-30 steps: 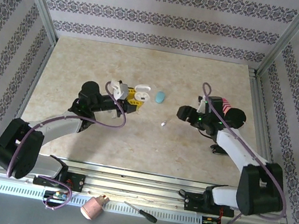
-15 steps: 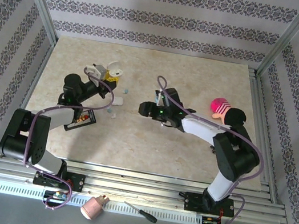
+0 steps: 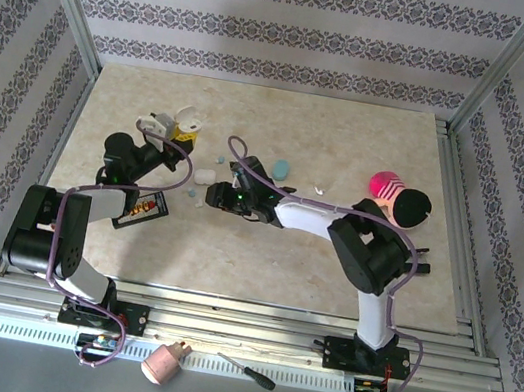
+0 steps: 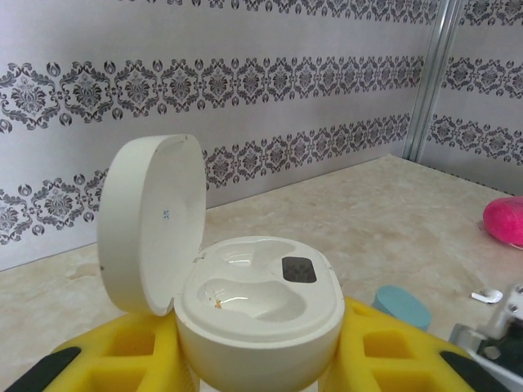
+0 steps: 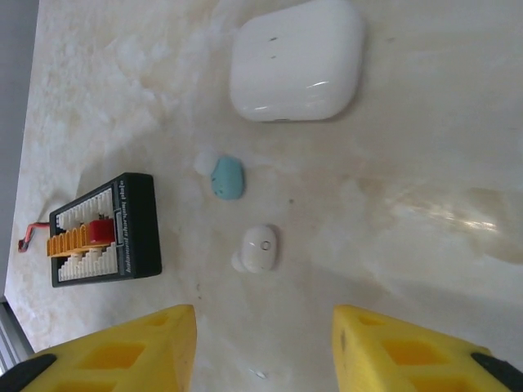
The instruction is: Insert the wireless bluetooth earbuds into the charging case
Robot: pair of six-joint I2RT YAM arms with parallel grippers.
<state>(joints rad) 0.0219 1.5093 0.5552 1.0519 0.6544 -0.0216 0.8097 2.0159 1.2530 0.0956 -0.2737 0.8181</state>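
The marbled table (image 3: 260, 267) is reached over by both arms. The left gripper (image 3: 176, 128) is clamped on the round white charging case (image 4: 260, 306), which is held upright between the yellow fingers (image 4: 122, 359). Its lid (image 4: 151, 222) is swung open to the left and its wells are seen empty. The right gripper (image 5: 264, 347) is held low over the table, jaws apart, with nothing between them. A closed white case (image 5: 297, 59) is seen ahead of it, and a black board (image 5: 102, 231) off to one side. A blue case (image 4: 402, 304) lies farther right. Between the closed white case and the right gripper, two buds lie loose on the table: the pale blue-green earbud (image 5: 228, 177) and, just beside it and nearer the fingers, the white earbud (image 5: 260, 247). A second white earbud (image 4: 488, 296) lies beyond the blue case.
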